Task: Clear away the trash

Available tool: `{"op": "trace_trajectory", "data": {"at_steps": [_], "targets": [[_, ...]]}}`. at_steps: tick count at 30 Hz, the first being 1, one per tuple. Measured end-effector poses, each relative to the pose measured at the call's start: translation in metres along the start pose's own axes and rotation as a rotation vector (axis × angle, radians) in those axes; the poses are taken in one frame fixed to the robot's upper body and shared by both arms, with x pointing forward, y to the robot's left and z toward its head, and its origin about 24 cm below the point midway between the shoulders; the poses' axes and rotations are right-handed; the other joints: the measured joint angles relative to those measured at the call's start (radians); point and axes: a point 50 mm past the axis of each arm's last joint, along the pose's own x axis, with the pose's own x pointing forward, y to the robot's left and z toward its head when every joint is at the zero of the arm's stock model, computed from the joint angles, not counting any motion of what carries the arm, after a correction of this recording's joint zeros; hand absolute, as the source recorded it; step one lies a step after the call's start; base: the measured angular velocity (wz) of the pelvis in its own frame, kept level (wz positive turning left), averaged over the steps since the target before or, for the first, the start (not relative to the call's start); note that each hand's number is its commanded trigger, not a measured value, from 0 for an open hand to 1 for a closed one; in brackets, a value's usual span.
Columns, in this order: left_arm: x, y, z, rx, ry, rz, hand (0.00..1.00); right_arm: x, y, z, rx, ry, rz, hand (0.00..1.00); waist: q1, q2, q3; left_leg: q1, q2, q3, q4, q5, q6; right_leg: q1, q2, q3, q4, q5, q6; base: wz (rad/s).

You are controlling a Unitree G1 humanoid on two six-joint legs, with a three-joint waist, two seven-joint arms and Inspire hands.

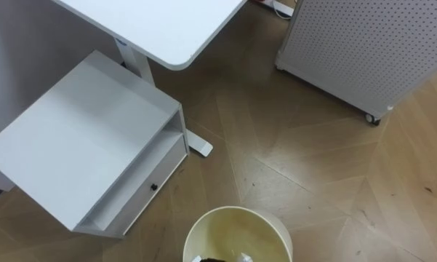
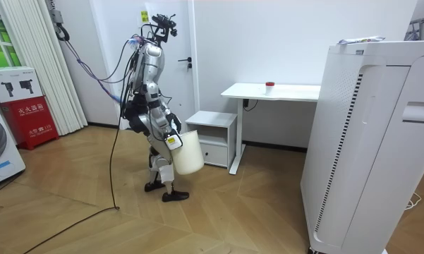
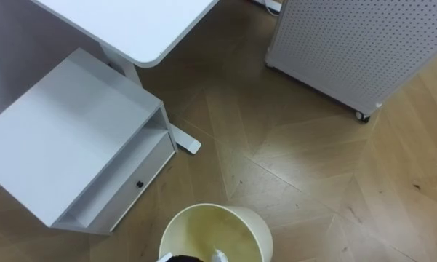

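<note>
I carry a cream waste bin point(image 2: 187, 153) off the floor in front of me; its open mouth point(image 1: 238, 234) sits at the bottom edge of the eye views. My right hand point(image 2: 171, 140) is at the bin's near rim, and dark fingers point(image 1: 206, 259) hook over that rim. A small white scrap point(image 1: 245, 257) lies inside the bin beside them. A small red object point(image 2: 269, 85) rests on the white desk point(image 2: 271, 91) ahead. In the room view I stand on the wooden floor, a step from the low cabinet.
A low white cabinet point(image 1: 83, 138) with an open shelf and a drawer stands at my left front, beside the desk's leg and foot point(image 1: 198, 145). A white perforated unit on castors point(image 1: 363, 51) stands at the right. Bare wooden floor point(image 1: 313, 175) lies between them.
</note>
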Motion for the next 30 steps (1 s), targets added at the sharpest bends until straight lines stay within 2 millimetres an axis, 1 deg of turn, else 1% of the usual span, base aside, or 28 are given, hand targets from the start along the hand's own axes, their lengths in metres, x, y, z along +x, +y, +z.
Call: {"op": "trace_trajectory", "data": {"at_steps": [8,12,15,16,18,19,23,26,27,29,30], "targets": [[0.0,0.0,-0.002,0.015,0.018,0.0,0.0,0.0,-0.001,0.0,0.003,-0.003,-0.002,1.0,0.015,0.001,0.0008,0.001,0.0,0.0,-0.008,0.002,-0.001,-0.002,0.0,-0.001,0.0,-0.001,-0.001,0.0],[0.0,0.002,0.0,0.064,0.017,-0.004,0.0,0.0,-0.002,0.001,0.006,-0.006,0.004,1.0,0.016,0.002,0.0009,0.003,0.0,0.0,-0.006,0.002,-0.001,-0.001,0.0,0.0,0.001,-0.001,-0.001,0.0],[0.0,0.008,0.004,0.106,0.003,0.01,0.0,-0.001,-0.004,0.002,0.004,-0.007,0.003,1.0,0.017,0.007,0.0015,0.002,0.0,0.0,0.002,0.001,-0.001,0.0,0.0,0.001,0.005,-0.001,-0.001,0.0],[0.001,0.009,0.006,0.12,-0.006,0.016,0.0,-0.001,-0.006,0.003,-0.001,-0.007,0.0,1.0,0.018,0.013,0.0031,0.003,0.0,0.0,0.005,0.0,0.0,0.002,-0.001,0.001,0.006,-0.001,-0.001,0.0],[0.0,0.013,0.009,0.137,-0.021,0.031,0.0,-0.001,-0.009,0.004,-0.001,-0.007,-0.008,1.0,0.02,0.02,0.0034,0.007,0.0,0.0,0.007,0.0,0.0,0.007,-0.001,0.001,0.006,-0.001,-0.001,0.0],[0.0,0.015,0.012,0.142,-0.032,0.037,0.0,-0.002,-0.01,0.003,0.003,-0.004,-0.013,1.0,0.021,0.024,0.0054,0.016,0.0,0.002,0.007,0.0,0.0,0.014,-0.001,0.002,0.006,-0.001,-0.001,-0.04],[-0.002,0.023,0.012,0.142,-0.034,0.064,0.0,-0.002,-0.016,0.0,0.019,0.015,-0.039,1.0,0.029,0.029,0.0065,0.058,0.0,0.019,-0.005,0.0,0.0,0.044,0.003,0.019,0.007,-0.002,0.0,-0.12],[-0.002,0.028,0.016,0.146,-0.049,0.083,0.0,-0.004,-0.024,-0.003,0.043,0.033,-0.065,1.0,0.032,0.037,0.0119,0.105,0.002,0.025,-0.009,-0.006,-0.001,0.087,0.008,0.03,0.006,-0.006,0.004,-0.09],[-0.002,0.031,0.02,0.152,-0.065,0.095,0.0,-0.005,-0.027,-0.003,0.059,0.028,-0.079,1.0,0.031,0.04,0.0137,0.12,0.002,0.028,-0.01,-0.009,0.0,0.1,0.009,0.033,0.006,-0.007,0.006,-0.11],[-0.002,0.034,0.028,0.165,-0.095,0.109,0.0,-0.006,-0.031,-0.003,0.08,0.026,-0.095,1.0,0.031,0.04,0.0141,0.145,0.004,0.042,-0.016,-0.012,0.002,0.116,0.01,0.043,0.006,-0.01,0.011,-0.17],[-0.003,0.036,0.032,0.169,-0.114,0.116,0.0,-0.006,-0.034,-0.003,0.092,0.027,-0.106,1.0,0.028,0.043,0.0159,0.166,0.004,0.051,-0.021,-0.013,0.004,0.132,0.011,0.05,0.008,-0.011,0.012,-0.21]]}}
